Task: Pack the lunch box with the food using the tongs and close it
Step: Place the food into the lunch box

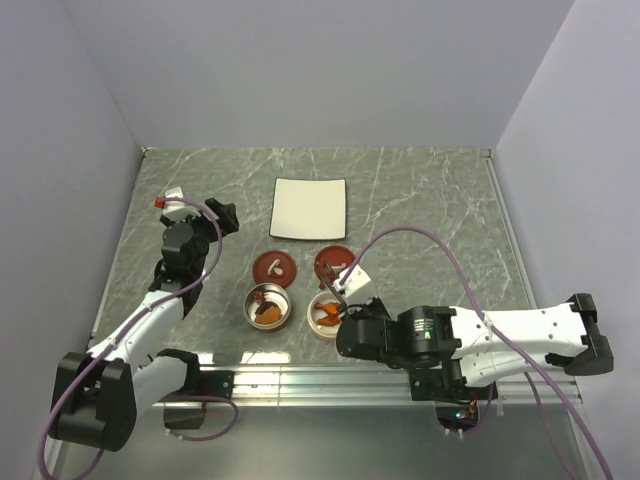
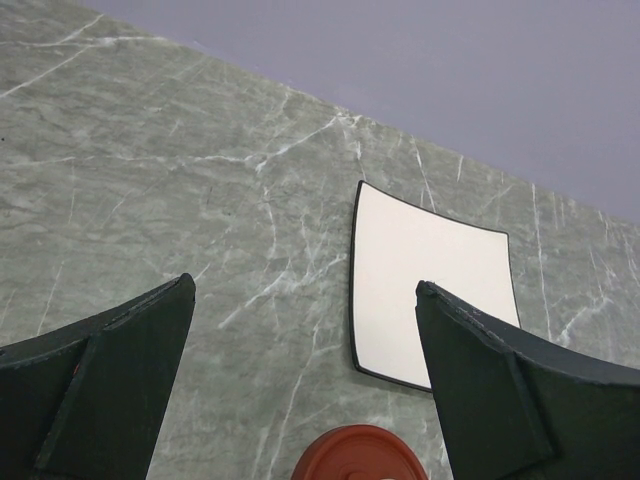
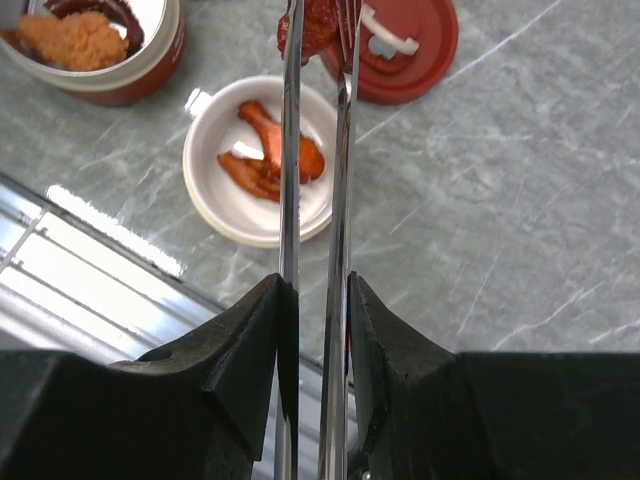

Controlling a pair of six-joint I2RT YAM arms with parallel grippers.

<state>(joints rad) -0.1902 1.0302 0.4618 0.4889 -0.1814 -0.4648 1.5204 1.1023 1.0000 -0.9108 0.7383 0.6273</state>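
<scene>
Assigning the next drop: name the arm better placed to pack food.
Right. The right gripper is shut on the tongs, which pinch a red morsel. The left gripper is open and empty, near the plate.

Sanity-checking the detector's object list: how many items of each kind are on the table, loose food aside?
Red lids: 2
Food containers: 2
White plate: 1
Tongs: 1
Total: 6
</scene>
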